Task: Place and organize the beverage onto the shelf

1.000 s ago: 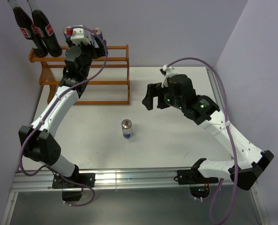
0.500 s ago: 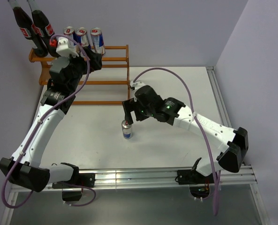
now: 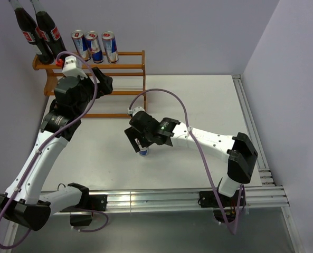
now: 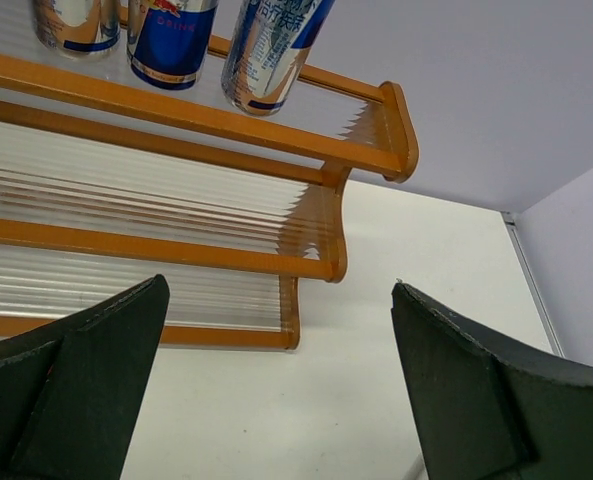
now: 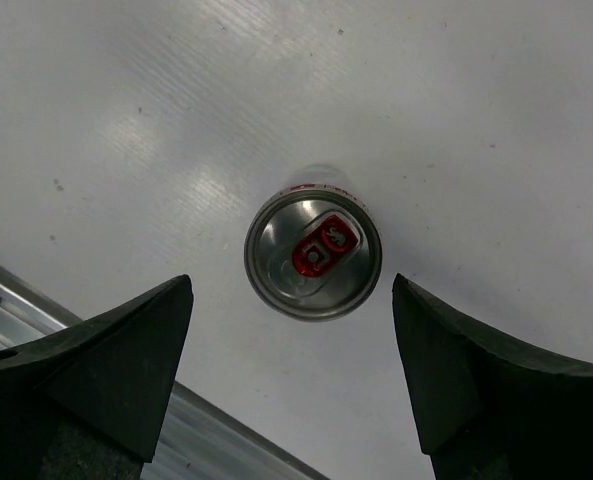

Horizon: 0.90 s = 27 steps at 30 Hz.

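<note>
The orange-brown shelf (image 3: 129, 94) stands at the back left and also shows in the left wrist view (image 4: 306, 160). Two cola bottles (image 3: 40, 32) and three cans (image 3: 95, 46) stand on its top tier; the cans also show in the left wrist view (image 4: 271, 45). A fourth can (image 5: 313, 254) stands upright on the table, mostly hidden under my right gripper in the top view (image 3: 143, 152). My right gripper (image 5: 294, 345) is open directly above it, pointing down. My left gripper (image 4: 276, 370) is open and empty in front of the shelf's right end.
A metal rail (image 3: 145, 199) runs along the table's near edge, and another rail (image 3: 248, 121) along the right side. The walls stand close behind the shelf and at its left.
My right gripper has swung left and down over the table can. My left gripper has pulled back and down from the top tier, leaving three cans there.
</note>
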Available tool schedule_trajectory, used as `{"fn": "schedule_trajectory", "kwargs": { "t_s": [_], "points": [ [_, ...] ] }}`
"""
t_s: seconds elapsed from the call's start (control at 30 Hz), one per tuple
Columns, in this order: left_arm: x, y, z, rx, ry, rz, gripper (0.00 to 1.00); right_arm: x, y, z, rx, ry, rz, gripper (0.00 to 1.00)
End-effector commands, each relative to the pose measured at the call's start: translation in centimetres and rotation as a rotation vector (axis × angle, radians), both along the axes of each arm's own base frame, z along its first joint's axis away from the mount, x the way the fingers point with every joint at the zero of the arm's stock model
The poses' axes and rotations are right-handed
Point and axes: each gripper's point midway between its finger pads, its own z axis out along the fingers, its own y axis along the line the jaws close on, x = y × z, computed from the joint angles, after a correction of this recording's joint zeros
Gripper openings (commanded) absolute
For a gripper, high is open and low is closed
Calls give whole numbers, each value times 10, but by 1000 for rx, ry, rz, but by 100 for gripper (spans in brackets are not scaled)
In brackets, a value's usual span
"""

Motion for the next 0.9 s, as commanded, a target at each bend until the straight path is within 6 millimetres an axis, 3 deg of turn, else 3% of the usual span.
{"fn": "schedule_trajectory", "kwargs": {
  "t_s": [0.0,0.23,0.43,0.7,0.83,0.87],
  "points": [
    [-3,-1,1,33,-8,7,99,16,7,12,-1,-81,-26,87],
    [-7,-2,1,43,-31,29,100,21,6,-5,-59,-98,-28,71],
    [-13,-1,8,31,-75,35,100,21,8,3,-52,-116,-10,42],
    [-16,-21,8,-21,-148,-69,99,30,-7,30,-36,-165,-55,32],
    [-15,-35,-3,-31,-156,-133,100,41,-29,39,-42,-169,-116,31],
    [-16,-41,3,-42,-191,-161,100,43,-34,41,-38,-167,-133,31]
  ]
}}
